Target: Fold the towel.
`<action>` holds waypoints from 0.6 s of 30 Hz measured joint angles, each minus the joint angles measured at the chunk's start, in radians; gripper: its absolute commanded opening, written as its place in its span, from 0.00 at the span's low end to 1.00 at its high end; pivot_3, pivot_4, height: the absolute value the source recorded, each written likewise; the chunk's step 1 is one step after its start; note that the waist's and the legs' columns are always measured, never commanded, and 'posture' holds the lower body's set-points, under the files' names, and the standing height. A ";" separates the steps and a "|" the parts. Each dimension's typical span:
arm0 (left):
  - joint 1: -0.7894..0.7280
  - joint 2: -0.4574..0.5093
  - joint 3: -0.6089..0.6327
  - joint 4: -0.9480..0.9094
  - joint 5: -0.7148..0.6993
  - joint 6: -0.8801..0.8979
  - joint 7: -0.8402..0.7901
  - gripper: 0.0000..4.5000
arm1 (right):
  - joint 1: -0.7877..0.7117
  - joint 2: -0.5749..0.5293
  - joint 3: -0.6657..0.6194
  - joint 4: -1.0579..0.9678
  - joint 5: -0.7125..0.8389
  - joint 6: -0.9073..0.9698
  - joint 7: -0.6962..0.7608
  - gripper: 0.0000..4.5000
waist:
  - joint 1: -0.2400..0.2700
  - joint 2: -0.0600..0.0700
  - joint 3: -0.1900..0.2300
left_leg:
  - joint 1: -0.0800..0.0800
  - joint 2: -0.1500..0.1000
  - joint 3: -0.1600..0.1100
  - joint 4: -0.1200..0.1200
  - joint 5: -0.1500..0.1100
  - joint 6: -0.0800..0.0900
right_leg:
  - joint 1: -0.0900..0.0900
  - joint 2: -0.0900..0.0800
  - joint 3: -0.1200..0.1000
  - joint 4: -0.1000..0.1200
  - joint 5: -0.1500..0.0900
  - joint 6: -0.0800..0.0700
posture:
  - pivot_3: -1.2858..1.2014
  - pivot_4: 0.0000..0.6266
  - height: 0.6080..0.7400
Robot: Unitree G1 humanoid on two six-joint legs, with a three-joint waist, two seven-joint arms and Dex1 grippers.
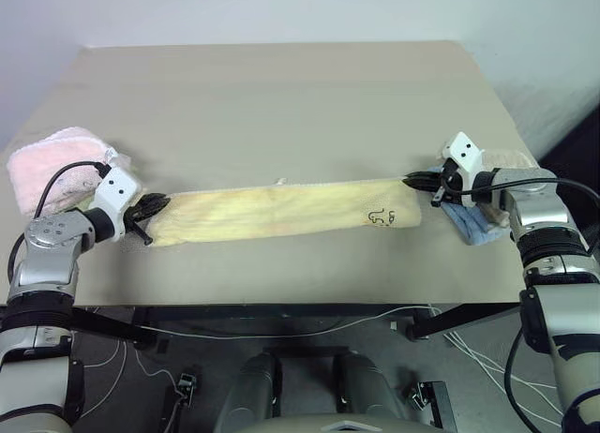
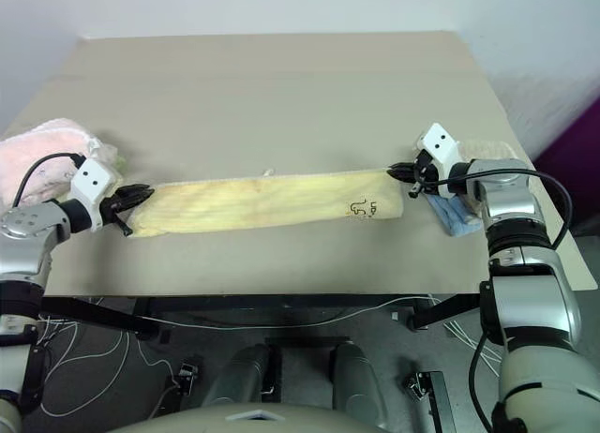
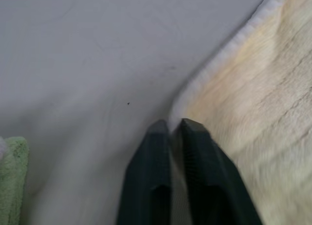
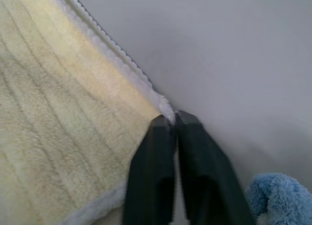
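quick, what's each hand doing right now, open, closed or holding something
Left hand: closed on a corner of the towel.
Right hand: closed on the corner at the towel's other end.

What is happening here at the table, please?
A two-armed robot is folding the pale yellow towel, which lies on the table as a long strip. The left gripper is at its left end and the right gripper at its right end, jaws nearly closed at the towel's corners.
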 measured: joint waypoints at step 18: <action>0.186 -0.006 0.184 -0.263 -0.177 0.145 0.041 1.00 | 0.237 -0.051 -0.232 -0.519 0.165 0.230 -0.183 0.99 | 0.003 0.000 0.000 | -0.002 0.000 -0.001 0.002 0.000 0.000 | -0.002 -0.002 0.000 0.005 0.000 0.000 | 0.52 0.24 1.00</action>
